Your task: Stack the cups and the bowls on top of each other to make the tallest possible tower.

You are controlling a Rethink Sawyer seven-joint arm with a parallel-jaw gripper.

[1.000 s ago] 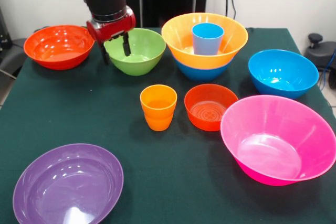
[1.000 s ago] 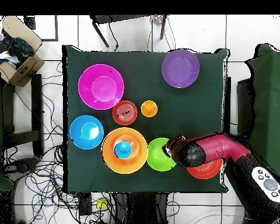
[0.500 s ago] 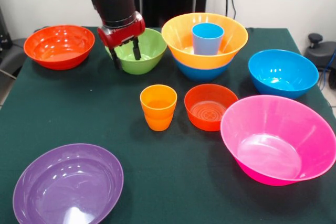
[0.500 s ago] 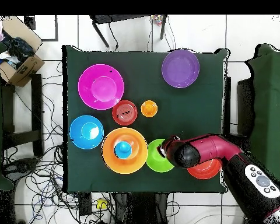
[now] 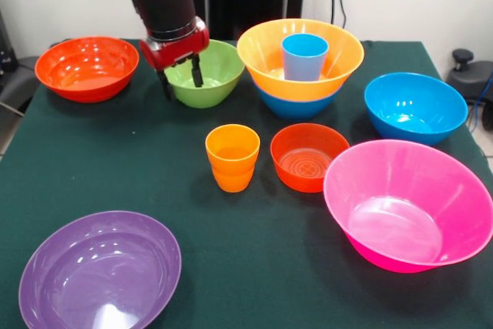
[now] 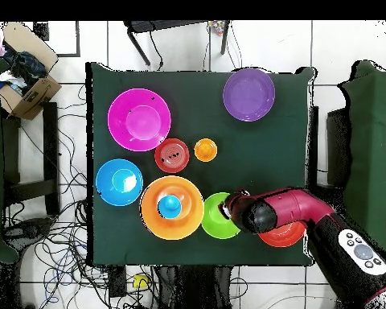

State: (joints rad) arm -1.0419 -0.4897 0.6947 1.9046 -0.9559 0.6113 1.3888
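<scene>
Jaws open astride the lime green bowl's (image 5: pixel 202 73) rim, gripper (image 5: pixel 179 78) gripping nothing. Arm hides most of one red-orange bowl (image 6: pixel 283 235) overhead. Eight bowls, two cups; tower (image 5: pixel 300 61) sits near the table's (image 5: pixel 115 167) far edge.

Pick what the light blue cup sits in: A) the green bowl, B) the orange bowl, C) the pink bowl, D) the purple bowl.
B: the light blue cup stands upright inside the orange bowl, which itself rests in a blue bowl.
</scene>
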